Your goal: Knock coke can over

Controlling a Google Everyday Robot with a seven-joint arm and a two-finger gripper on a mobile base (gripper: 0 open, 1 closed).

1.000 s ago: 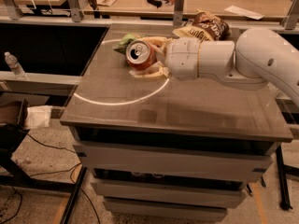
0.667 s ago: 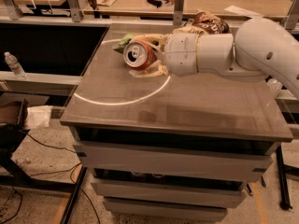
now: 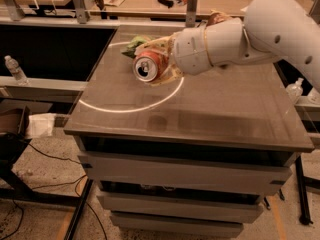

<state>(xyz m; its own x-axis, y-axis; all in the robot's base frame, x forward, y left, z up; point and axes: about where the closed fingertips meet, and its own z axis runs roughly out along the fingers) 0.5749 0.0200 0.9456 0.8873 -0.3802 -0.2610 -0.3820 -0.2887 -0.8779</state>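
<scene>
The claw point(image 3: 154, 66) is reaching in from the right over the back left part of the surface point(image 3: 225, 109), and its pale fingers point(image 3: 166, 76) are closed round the coke can point(image 3: 146, 68), one above and one below. The can is held tipped above the surface, its silver top facing the camera, just in front of a green chip bag point(image 3: 132, 45).
</scene>
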